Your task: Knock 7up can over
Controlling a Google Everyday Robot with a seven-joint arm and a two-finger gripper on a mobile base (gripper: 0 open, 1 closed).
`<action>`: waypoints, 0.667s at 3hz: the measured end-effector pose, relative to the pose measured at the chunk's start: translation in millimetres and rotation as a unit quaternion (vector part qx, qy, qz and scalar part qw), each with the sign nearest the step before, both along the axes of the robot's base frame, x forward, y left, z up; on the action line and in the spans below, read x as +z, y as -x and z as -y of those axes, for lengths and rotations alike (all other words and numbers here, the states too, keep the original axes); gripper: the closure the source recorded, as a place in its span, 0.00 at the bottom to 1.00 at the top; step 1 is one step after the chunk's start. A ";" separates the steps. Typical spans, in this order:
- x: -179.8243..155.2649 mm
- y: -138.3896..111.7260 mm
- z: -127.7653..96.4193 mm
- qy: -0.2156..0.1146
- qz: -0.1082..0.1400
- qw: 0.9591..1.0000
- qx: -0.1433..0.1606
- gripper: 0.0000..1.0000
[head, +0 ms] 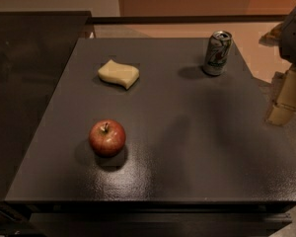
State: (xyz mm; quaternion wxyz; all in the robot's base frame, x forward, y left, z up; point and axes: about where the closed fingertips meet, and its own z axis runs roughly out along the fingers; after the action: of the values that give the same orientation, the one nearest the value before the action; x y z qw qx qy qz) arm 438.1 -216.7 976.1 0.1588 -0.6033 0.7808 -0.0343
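Dark table point(187, 152), upright 7up can point(217, 53), gripper point(285, 102) right

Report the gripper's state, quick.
Gripper: off the dark table's right edge, apart from the upright silver-white 7up can; fully open.

A silver-white 7up can point(217, 53) with green and red markings stands on a dark charcoal, finely speckled table point(187, 147). The apple point(107, 138) is deep red, the sponge point(119, 74) pale yellow. A tan gripper point(285, 105) hangs at the table's right edge.
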 end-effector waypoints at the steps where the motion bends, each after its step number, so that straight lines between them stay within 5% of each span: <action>1: 0.2 -0.1 0.0 0.000 0.000 1.000 0.000 0.00; 2: -6.7 -15.2 4.7 -0.013 0.005 1.000 -0.002 0.00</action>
State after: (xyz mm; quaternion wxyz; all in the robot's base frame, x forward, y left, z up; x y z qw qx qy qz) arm 453.4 -221.4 969.4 0.1705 -0.5994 0.7816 -0.0279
